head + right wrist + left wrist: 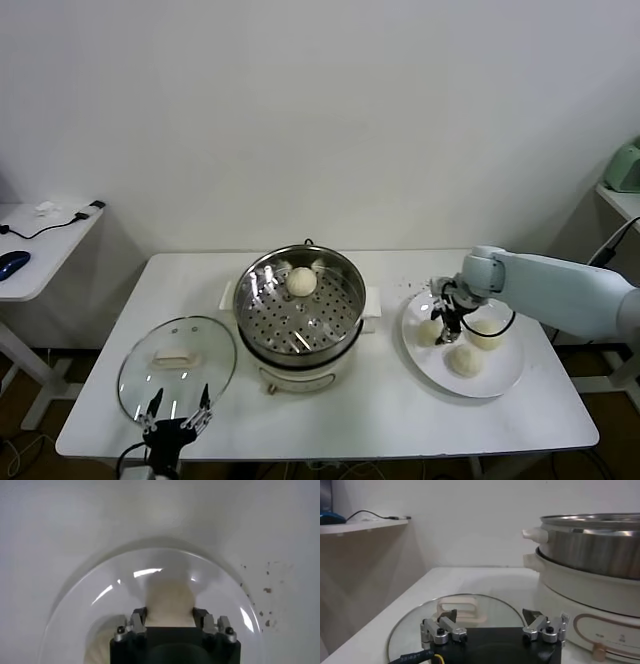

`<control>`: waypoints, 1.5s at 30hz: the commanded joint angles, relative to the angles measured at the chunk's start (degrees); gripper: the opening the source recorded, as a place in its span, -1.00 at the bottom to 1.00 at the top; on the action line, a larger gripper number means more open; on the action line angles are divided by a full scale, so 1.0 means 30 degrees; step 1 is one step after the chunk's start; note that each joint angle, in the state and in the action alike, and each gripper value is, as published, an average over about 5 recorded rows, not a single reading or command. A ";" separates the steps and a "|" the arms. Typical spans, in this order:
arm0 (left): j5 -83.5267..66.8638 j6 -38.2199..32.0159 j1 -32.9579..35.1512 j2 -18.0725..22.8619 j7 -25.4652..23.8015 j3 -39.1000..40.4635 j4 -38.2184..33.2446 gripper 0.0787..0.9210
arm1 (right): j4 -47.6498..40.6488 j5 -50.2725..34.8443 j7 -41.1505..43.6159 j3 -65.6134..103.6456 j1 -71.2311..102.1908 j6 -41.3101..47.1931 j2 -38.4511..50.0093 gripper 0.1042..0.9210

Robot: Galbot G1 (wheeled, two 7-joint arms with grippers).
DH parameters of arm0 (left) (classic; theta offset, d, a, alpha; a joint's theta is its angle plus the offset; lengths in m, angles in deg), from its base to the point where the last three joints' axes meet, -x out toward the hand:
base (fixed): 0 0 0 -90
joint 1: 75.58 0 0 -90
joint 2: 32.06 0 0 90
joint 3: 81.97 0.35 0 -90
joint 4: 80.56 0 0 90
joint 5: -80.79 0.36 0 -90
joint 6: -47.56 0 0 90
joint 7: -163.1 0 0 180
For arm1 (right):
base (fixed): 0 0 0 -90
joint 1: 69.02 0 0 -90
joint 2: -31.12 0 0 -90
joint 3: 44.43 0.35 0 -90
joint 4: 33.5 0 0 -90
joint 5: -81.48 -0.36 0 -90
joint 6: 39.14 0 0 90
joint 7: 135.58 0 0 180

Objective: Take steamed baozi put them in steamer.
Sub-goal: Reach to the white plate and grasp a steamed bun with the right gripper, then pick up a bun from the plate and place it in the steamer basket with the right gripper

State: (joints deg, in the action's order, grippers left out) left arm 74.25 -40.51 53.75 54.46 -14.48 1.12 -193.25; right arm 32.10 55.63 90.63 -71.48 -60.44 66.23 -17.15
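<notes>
No readable text, label, brand, number or sign is showing anywhere; the steamer (590,575) base's front markings are staying too faint to read.

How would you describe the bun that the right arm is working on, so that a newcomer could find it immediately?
Start at the white plate to the right of the steamer. Three buns lie on it; the one meant is nearest the steamer. Only it sits between the fingers of the right gripper.
</notes>
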 commanded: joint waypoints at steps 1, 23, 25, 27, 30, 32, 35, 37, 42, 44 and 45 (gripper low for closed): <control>0.0129 -0.0032 0.0030 0.0052 0.0019 0.0090 -0.0089 0.77 | 0.1045 -0.0480 0.0838 -0.0833 -0.2387 -0.0233 0.0615 0.22; 0.0281 0.0347 -0.0264 -0.0084 -0.0030 0.0486 -0.0977 0.77 | 0.7310 -1.4355 -0.1864 -0.2831 -1.4134 0.3180 -0.7746 0.22; 0.0326 0.0355 -0.0306 -0.0077 -0.0064 0.0494 -0.1031 0.77 | 0.6966 -1.4538 -0.2362 -0.2392 -1.3163 0.3582 -0.8830 0.22; 0.0358 0.0371 -0.0333 -0.0087 -0.0095 0.0498 -0.1069 0.77 | 0.6393 -1.4391 -0.2682 -0.2137 -1.2124 0.3828 -0.9715 0.22; 0.0398 0.0390 -0.0384 -0.0100 -0.0117 0.0501 -0.1098 0.77 | 0.5371 -1.3567 -0.3053 -0.1923 -1.0506 0.4140 -1.0844 0.22; 0.0373 0.0393 -0.0417 -0.0102 -0.0116 0.0486 -0.1072 0.77 | 0.4743 -1.2922 -0.3277 -0.1924 -0.9591 0.4314 -1.1391 0.22; 0.0309 0.0388 -0.0461 -0.0113 -0.0112 0.0451 -0.0983 0.77 | 0.3992 -1.2232 -0.3628 -0.2108 -0.8580 0.4499 -1.1796 0.22; 0.0292 0.0380 -0.0486 -0.0133 -0.0112 0.0453 -0.0927 0.77 | 0.3562 -1.1890 -0.3909 -0.2236 -0.7928 0.4620 -1.1936 0.22; 0.0313 0.0330 -0.0498 -0.0139 -0.0111 0.0546 -0.0844 0.77 | 0.2084 -1.1150 -0.4806 -0.1902 -0.5969 0.5040 -1.2368 0.22; 0.0329 0.0305 -0.0469 -0.0158 -0.0112 0.0584 -0.0821 0.77 | 0.1511 -1.0895 -0.4867 -0.1769 -0.5404 0.5109 -1.2600 0.22; 0.0335 0.0303 -0.0458 -0.0171 -0.0112 0.0592 -0.0812 0.77 | 0.1265 -1.0773 -0.4860 -0.1760 -0.5200 0.5118 -1.2728 0.22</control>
State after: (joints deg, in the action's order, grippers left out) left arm 75.22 -39.55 52.26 54.07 -14.79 2.85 -195.81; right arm 42.03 21.59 79.59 -78.15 -84.53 79.47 -49.88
